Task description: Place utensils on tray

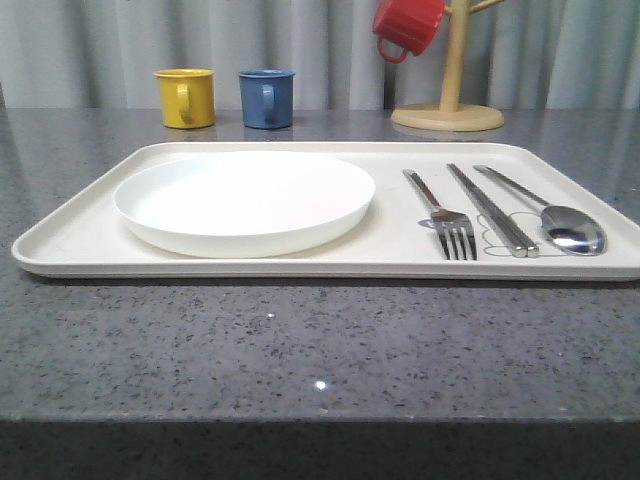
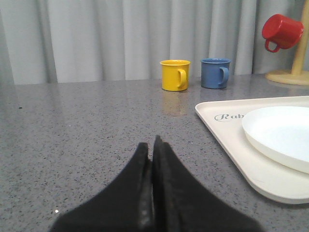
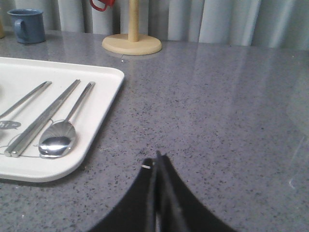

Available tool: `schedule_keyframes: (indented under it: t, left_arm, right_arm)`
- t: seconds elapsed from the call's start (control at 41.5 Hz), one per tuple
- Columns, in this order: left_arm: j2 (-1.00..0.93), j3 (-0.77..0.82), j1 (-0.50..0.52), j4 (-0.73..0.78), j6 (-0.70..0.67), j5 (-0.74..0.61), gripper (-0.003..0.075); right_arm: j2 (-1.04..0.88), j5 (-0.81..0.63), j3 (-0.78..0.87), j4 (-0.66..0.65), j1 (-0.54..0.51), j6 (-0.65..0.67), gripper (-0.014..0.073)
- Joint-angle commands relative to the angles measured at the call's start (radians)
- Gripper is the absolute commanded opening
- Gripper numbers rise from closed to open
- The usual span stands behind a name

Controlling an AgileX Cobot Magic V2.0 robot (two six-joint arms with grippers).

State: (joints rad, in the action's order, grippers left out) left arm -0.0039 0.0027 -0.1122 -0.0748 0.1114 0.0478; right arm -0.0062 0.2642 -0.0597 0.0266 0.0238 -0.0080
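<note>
The cream tray (image 1: 90,235) lies across the grey counter. On its left half rests the round white plate (image 1: 245,200). Side by side on its right half lie the fork (image 1: 443,215), the steel chopsticks (image 1: 492,210) and the spoon (image 1: 560,222). My left gripper (image 2: 151,145) is shut with nothing in it, low over bare counter to the left of the tray (image 2: 227,128) and plate (image 2: 280,135). My right gripper (image 3: 155,162) is also shut and empty, over the counter just right of the tray's corner (image 3: 91,145), near the spoon (image 3: 59,140) and chopsticks (image 3: 43,118).
A yellow mug (image 1: 186,97) and a blue mug (image 1: 267,98) stand behind the tray. A wooden mug tree (image 1: 448,100) at the back right carries a red mug (image 1: 407,25). A grey curtain closes the back; the counter's front edge runs along the bottom.
</note>
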Motion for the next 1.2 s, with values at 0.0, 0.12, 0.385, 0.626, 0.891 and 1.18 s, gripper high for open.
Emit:
schedule_keyframes:
  t: [0.0, 0.12, 0.385, 0.626, 0.891, 1.18]
  left_arm:
    - [-0.021, 0.019, 0.003, -0.008, -0.009, -0.082, -0.002]
    - [-0.02, 0.019, 0.003, -0.008, -0.009, -0.082, -0.002]
    - [-0.02, 0.019, 0.003, -0.008, -0.009, -0.08, -0.002]
    - [-0.02, 0.019, 0.003, -0.008, -0.009, -0.08, -0.002]
    - [-0.02, 0.019, 0.003, -0.008, -0.009, -0.08, -0.002]
    - [-0.02, 0.019, 0.003, -0.008, -0.009, -0.08, -0.002]
  right_arm:
    - [-0.021, -0.186, 0.039, 0.012, -0.021, -0.001, -0.0068]
    - [-0.022, -0.252, 0.087, 0.022, -0.032, -0.001, -0.0068]
    - [-0.022, -0.274, 0.088, 0.025, -0.032, -0.001, -0.0068]
    - [-0.021, -0.272, 0.088, 0.025, -0.032, -0.001, -0.0068]
    - [-0.021, -0.271, 0.088, 0.025, -0.032, -0.001, -0.0068]
    - [-0.021, -0.271, 0.088, 0.025, -0.032, -0.001, -0.0068]
